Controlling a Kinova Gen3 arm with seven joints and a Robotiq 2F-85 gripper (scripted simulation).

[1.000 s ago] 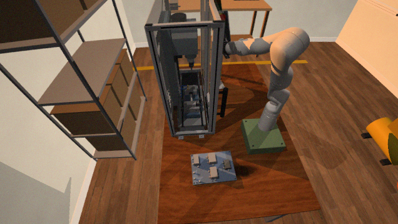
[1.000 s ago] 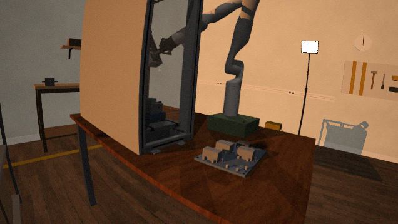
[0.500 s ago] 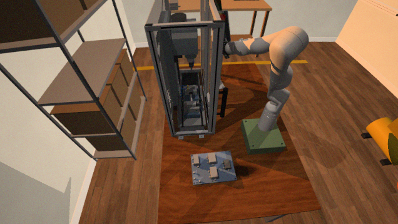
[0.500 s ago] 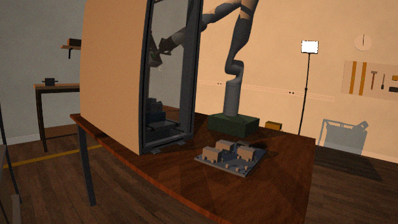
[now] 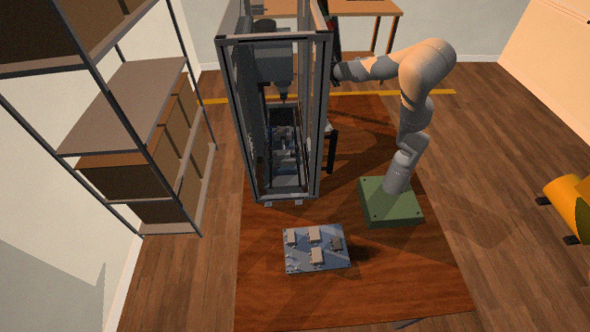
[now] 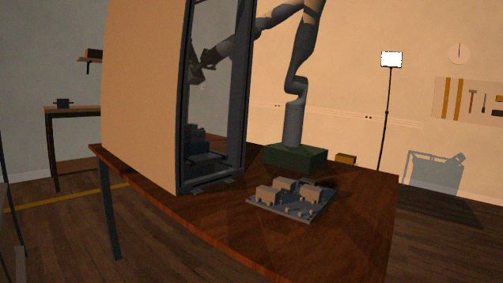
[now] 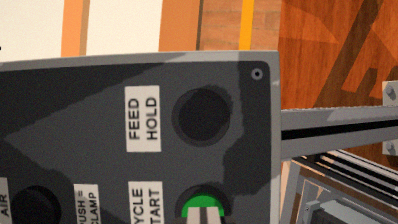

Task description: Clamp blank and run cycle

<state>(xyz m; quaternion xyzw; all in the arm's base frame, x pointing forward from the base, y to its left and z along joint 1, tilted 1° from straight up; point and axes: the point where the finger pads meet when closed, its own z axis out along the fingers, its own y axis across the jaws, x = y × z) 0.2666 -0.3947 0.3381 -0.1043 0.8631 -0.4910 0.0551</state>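
Covering round green button, slim closed end effector, matte dark panel

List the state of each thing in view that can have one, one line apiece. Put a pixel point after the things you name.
Gripper point(image 7: 203, 215) point(image 6: 202, 65): shut, fingertips at the green button
CYCLE START button point(image 7: 202, 201): partly hidden by the fingers; pressed or not, cannot tell
VISE AIR knob point(image 7: 36, 207): cut off by the picture's edge; in or out, cannot tell
Setting master point(image 5: 337, 244) point(image 6: 308, 181): standing on the plate
Floor lamp point(image 6: 391, 59): lit

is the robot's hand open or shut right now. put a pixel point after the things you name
Shut: in the wrist view, the fingertips of the hand point(image 5: 336, 83) point(image 6: 201, 68) point(image 7: 204, 215) meet in front of the green button point(image 7: 202, 201).
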